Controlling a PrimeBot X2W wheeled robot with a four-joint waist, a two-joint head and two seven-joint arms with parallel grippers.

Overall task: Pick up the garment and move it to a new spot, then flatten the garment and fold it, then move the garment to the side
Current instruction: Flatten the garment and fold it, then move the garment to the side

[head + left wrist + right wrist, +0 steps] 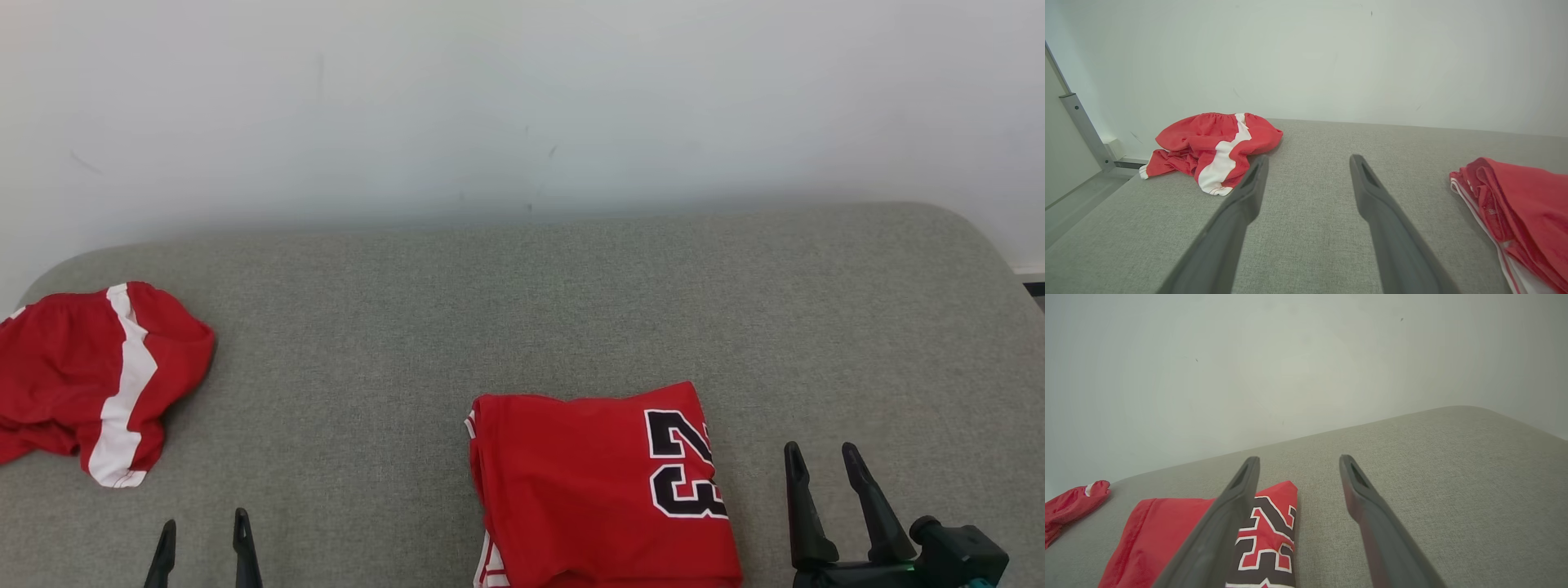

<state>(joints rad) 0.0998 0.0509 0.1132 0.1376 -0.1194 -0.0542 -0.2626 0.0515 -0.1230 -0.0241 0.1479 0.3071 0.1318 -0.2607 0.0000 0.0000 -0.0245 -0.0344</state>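
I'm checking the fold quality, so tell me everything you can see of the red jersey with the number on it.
The red jersey is folded into a neat, roughly square stack of smooth sports fabric. A black 23 outlined in white lies sideways on its top right, and white-trimmed edges show at the layered left side. It lies flat on the grey cushion, touching nothing else.

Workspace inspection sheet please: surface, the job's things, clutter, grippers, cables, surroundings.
Surface: grey fabric pad, flat, far corners rounded.
Job's things: red jersey numbered 23, folded, at the front middle, no gripper touching it.
Clutter: red shorts with a white stripe, crumpled at the left edge.
Grippers: left gripper open and empty, front left; right gripper open and empty, just right of the jersey.
Cables: nothing seen.
Surroundings: pale wall behind; metal rail off the left end.
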